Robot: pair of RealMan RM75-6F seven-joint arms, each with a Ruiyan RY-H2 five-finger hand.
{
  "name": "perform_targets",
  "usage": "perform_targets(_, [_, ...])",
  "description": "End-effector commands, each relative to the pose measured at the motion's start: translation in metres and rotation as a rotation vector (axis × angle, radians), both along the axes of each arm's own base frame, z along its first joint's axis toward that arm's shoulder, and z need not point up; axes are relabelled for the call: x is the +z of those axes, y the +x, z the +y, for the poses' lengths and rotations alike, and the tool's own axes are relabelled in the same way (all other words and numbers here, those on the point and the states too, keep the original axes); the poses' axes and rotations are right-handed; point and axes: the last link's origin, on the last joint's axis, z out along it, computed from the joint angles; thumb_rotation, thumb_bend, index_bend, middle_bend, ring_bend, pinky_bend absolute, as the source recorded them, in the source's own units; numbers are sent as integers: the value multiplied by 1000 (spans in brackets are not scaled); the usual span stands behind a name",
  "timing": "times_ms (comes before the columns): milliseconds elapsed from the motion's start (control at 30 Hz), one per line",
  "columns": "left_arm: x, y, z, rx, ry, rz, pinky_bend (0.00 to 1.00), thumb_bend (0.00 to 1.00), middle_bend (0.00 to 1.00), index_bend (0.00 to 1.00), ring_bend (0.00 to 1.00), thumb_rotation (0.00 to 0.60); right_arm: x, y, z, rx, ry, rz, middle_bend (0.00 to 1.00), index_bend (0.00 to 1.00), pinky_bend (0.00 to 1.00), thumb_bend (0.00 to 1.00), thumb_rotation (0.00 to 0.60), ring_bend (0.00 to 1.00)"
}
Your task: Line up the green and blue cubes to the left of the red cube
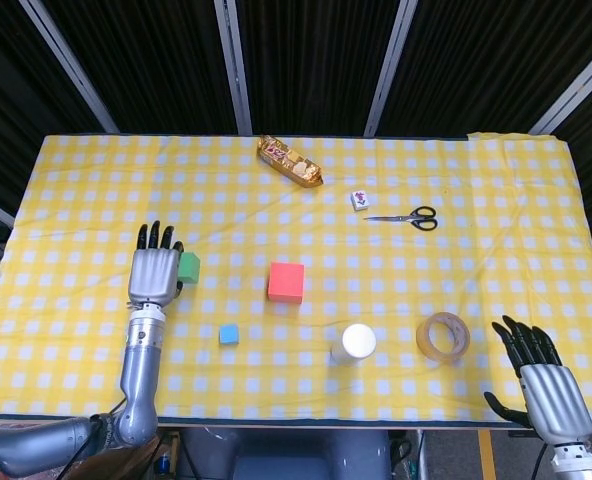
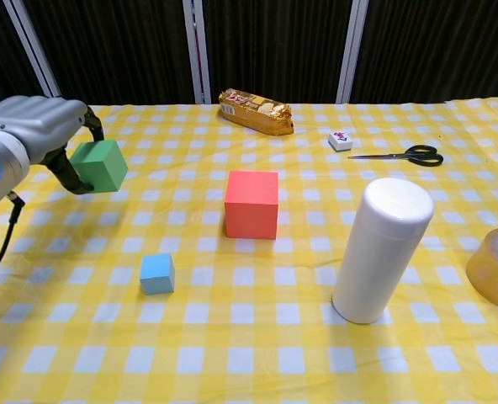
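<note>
My left hand [image 1: 153, 272] [image 2: 40, 135] grips the green cube [image 2: 98, 165] [image 1: 188, 265] and holds it in the air, left of the red cube [image 1: 286, 281] [image 2: 251, 204]. The small blue cube [image 1: 229, 334] [image 2: 157, 273] lies on the yellow checked cloth, in front of and to the left of the red cube. My right hand [image 1: 544, 382] hangs at the table's near right corner, fingers spread, holding nothing; the chest view does not show it.
A white cylinder [image 1: 355, 344] [image 2: 378, 249] stands in front of and to the right of the red cube. A tape roll [image 1: 443, 336] [image 2: 497, 268] lies to its right. At the back lie a snack pack [image 1: 289, 161] [image 2: 256, 112], a small tile [image 1: 360, 200] and scissors [image 1: 408, 216].
</note>
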Motion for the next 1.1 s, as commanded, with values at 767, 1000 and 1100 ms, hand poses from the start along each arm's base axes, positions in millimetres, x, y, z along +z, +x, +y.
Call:
perform_targets(767, [-11, 41, 30, -176, -131, 5, 0, 351, 116, 486, 0, 600, -5, 1, -2, -6, 23, 0, 0, 50, 0, 282, 600, 0])
perform_targets(1000, [-20, 58, 19, -179, -127, 27, 0, 342, 116, 491, 0, 600, -5, 0, -1, -9, 27, -1, 0, 50, 0, 282, 600, 0])
perform_targets(1100, [-25, 62, 15, -156, -114, 25, 0, 338, 115, 493, 0, 600, -5, 1, -1, -8, 27, -4, 0, 50, 0, 283, 600, 0])
